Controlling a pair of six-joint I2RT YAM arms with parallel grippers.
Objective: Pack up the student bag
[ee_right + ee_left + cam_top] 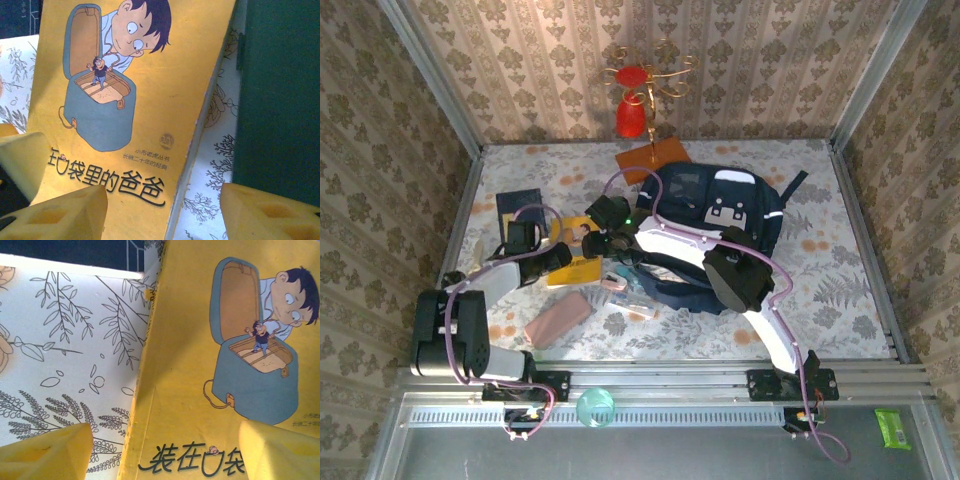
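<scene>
The student bag, a big dark navy backpack with white patches, lies at the centre right of the table. To its left a yellow picture book lies flat on the cloth. My left gripper hovers over the book's left half. It stands open in the left wrist view, astride the spine of the book. My right gripper reaches over from the bag side. It is open too, straddling the right edge of the book. Neither gripper holds anything.
A dark blue flat book lies at the left, an orange book at the back. A pink pencil case and small stationery sit near the front edge. A dark green flat surface lies just right of the yellow book.
</scene>
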